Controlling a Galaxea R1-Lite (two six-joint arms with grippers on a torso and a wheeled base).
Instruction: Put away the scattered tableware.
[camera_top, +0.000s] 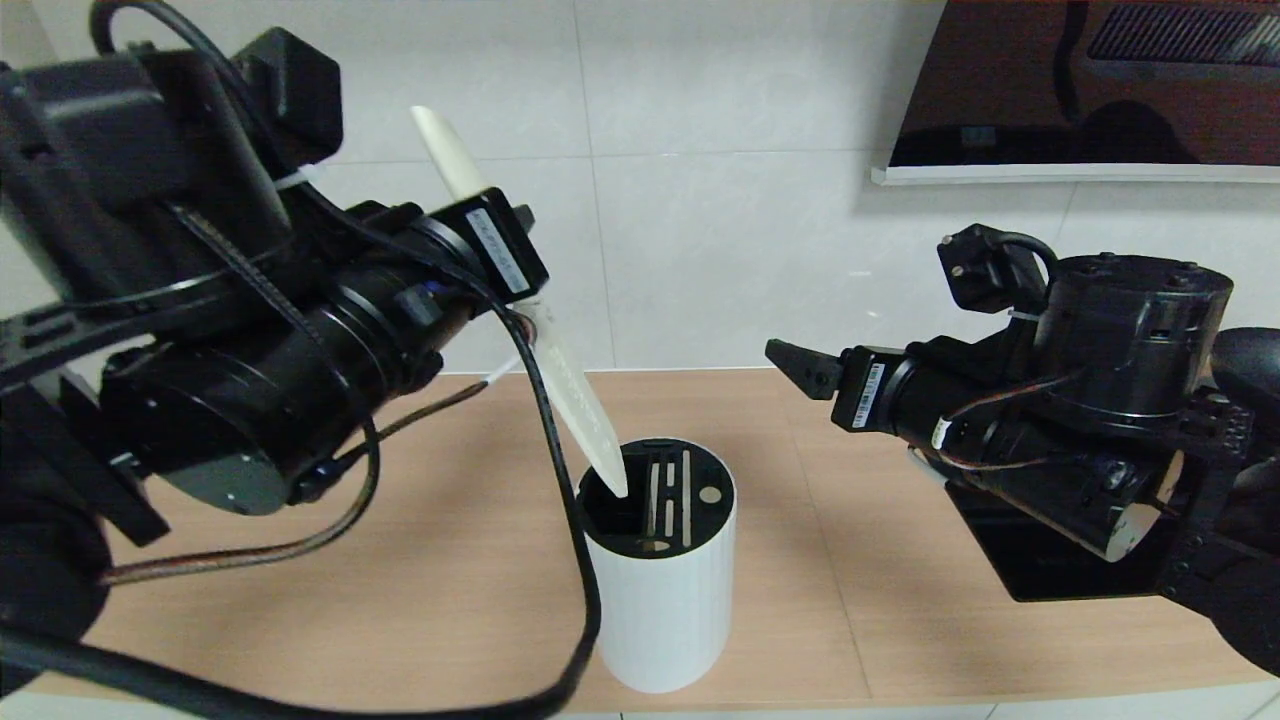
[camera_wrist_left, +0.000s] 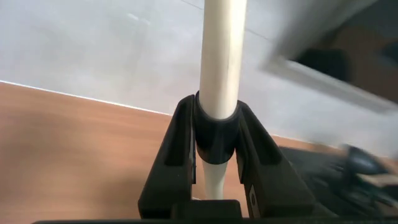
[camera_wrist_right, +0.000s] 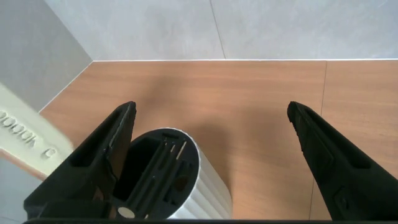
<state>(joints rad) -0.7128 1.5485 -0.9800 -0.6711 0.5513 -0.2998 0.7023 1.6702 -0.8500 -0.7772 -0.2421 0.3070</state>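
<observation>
The task is looking well under way on this piece but not finished: the left gripper (camera_wrist_left: 216, 127) is clamping the rounded handle of a cream-coloured knife (camera_top: 585, 410) and holding it slanted, handle up toward the wall and blade pointing down, with the tip just entering the wide opening in the black slotted top (camera_top: 690, 490) of the white cylindrical holder (camera_top: 665, 600). Most of the blade is showing above the rim, so the knife is only starting to go in; lowering it fully and letting go are likely what is left. The holder is standing upright on the wooden counter (camera_top: 400, 560), near its front edge. Apart from the knife tip, its wide compartment is looking dark and its narrow slots are appearing unfilled, though how deep they go, and whether anything is lying at the bottom, cannot be told. The right gripper (camera_wrist_right: 211, 112) is hovering with its jaws spread wide and holding nothing, above the counter and beside the holder on the robot's right. Whether more tableware is waiting elsewhere cannot be judged.
</observation>
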